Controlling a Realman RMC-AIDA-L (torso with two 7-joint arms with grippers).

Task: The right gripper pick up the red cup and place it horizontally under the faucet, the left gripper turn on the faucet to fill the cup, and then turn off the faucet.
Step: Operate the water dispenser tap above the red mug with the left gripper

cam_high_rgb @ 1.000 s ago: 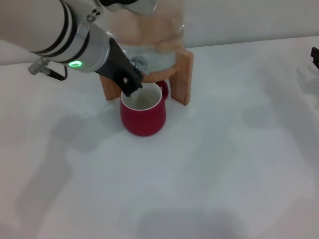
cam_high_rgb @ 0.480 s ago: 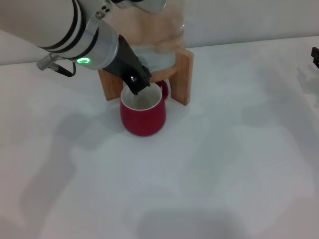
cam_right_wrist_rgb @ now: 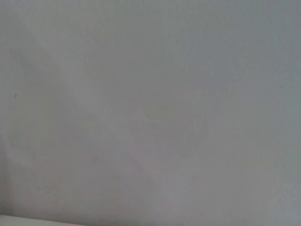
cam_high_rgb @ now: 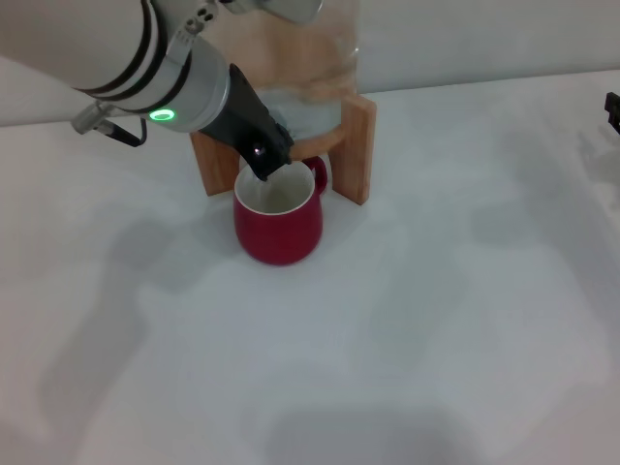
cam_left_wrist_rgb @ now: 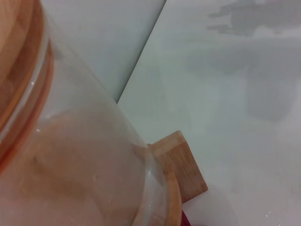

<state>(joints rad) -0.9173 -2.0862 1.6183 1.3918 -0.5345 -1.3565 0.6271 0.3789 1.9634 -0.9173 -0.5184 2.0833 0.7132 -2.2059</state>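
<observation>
On the white table (cam_high_rgb: 436,320), at twelve o'clock, a glass dispenser (cam_high_rgb: 300,68) sits in its wooden stand (cam_high_rgb: 356,145). From ten o'clock the left gripper (cam_high_rgb: 263,160) reaches the hidden faucet; its grip cannot be told. Below stands the upright red cup (cam_high_rgb: 279,215).

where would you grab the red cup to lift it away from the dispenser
Grip the red cup across its rounded body from the open front side. It stands upright; its loop handle points back toward the wooden stand, and the left gripper hangs over the rim, blocking a grasp from above.
</observation>
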